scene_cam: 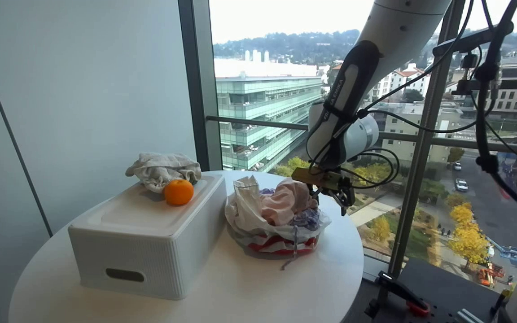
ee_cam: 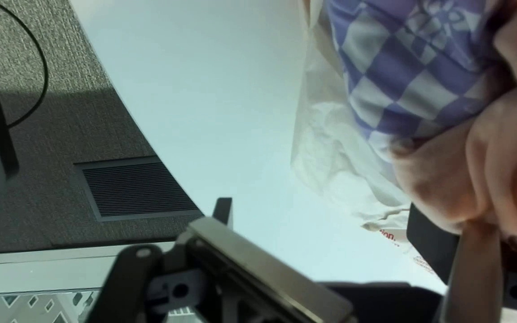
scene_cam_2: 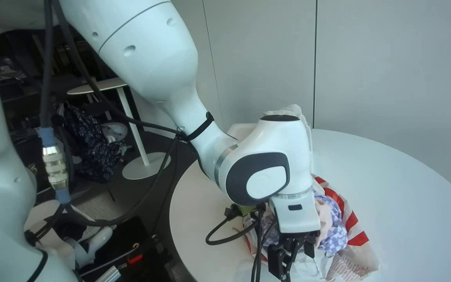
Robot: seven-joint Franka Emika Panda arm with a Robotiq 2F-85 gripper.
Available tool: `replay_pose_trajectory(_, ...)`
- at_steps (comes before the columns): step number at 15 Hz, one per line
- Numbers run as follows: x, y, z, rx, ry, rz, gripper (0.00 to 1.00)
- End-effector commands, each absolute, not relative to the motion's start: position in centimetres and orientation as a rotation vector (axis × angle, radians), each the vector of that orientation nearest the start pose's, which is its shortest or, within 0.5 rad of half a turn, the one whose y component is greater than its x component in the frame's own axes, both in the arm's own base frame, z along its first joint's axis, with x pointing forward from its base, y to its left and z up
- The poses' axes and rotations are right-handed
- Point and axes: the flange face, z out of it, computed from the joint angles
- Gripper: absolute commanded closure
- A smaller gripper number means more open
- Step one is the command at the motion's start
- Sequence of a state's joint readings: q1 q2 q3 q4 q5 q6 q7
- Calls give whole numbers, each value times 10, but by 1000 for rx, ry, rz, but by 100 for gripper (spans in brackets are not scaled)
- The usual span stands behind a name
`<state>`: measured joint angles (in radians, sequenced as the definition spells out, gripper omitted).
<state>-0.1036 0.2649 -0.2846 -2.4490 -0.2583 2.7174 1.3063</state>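
So in an exterior view the tool [scene_cam: 330,201] hung by the far right edge of the bench [scene_cam: 258,287], just beside a peach cloth [scene_cam: 286,202] heaped in a crumpled red-and-white paper bag [scene_cam: 281,244]. Closer to the left edge, an orange [scene_cam: 178,192] and a bunched beige cloth [scene_cam: 164,168] sat on a white ribbed storage box [scene_cam: 126,251].

Also in an exterior view, the arm [scene_cam_2: 264,145] blocked a fair bit, but the bag was clearly nearer the left edge of the bench than the right, with a purple-and-white checked cloth [scene_cam_2: 334,235] poking out.

In the wrist view the tool's fingers were spread wide and gripping nothing; the peach cloth overlapped one finger, though I couldn't tell if they touched. A floor vent [ee_cam: 139,187] showed past the bench's curved edge.
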Motion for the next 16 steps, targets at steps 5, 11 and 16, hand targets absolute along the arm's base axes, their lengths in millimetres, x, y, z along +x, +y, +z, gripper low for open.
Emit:
replay_pose_trajectory(5, 478, -146, 193, -2486, 2091, -199, 0)
replay_pose_trajectory(11, 470, -150, 168, -2528, 2140, -165, 0)
replay_pose_trajectory(16, 463, -157, 162, -2587, 2160, -180, 25)
